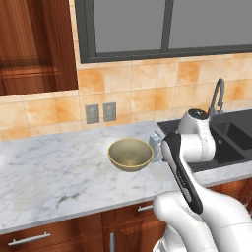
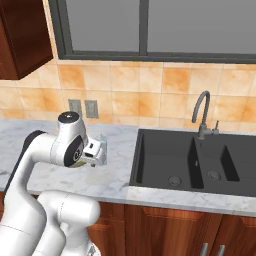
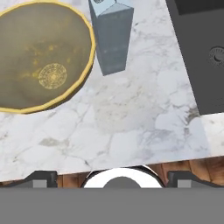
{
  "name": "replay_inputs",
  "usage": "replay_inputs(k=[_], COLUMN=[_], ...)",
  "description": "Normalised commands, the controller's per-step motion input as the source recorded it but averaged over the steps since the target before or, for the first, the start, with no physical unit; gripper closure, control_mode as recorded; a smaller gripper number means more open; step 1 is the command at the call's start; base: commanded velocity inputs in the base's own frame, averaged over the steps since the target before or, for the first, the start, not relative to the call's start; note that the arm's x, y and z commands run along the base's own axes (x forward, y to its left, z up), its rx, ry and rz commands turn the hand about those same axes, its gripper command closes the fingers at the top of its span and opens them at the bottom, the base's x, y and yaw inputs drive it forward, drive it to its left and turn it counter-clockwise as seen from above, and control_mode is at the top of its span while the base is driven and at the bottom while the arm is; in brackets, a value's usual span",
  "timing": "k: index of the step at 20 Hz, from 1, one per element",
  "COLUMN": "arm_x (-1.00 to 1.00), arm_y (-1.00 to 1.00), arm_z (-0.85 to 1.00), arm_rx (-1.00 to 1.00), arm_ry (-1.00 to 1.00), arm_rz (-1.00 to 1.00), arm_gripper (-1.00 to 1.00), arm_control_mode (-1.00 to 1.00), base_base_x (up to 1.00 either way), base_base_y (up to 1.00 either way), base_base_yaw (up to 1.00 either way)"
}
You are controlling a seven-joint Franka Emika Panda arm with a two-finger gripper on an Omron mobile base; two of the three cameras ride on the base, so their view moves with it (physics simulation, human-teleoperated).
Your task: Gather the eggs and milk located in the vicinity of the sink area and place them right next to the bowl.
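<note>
1. Milk carton stands upright on the marble counter, just beside the bowl, between the bowl and the counter's sink-side edge; whether carton and bowl touch cannot be told.
2. From the left base camera the arm hides most of the carton; a grey sliver shows beside the bowl.
3. From the right base camera the carton sits partly behind the arm's wrist, and the bowl is hidden but for a thin olive edge.
4. Gripper: the hand camera looks down from above the counter's front edge; the fingers show at the bottom corners, far apart, so it is open. Nothing is seen held.
5. Sink basin, dark, lies beyond the carton, with its drains visible and the gooseneck faucet at the back edge.
</note>
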Motion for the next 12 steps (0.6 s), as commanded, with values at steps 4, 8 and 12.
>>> replay_inputs(k=[4,8,12], arm_x=[0.00,0.00,0.00], arm_y=[0.00,0.00,0.00], arm_z=[0.00,0.00,0.00], arm_rx=[0.00,0.00,0.00], arm_ry=[0.00,0.00,0.00], arm_rz=[0.00,0.00,0.00], arm_gripper=[-1.00,-1.00,-1.00], arm_control_mode=[1.00,1.00,1.00], base_base_x=[-0.39,-0.49,-0.27], base_base_y=[-0.40,-1.00,-1.00], base_base_yaw=[-0.03,-0.06,-0.06])
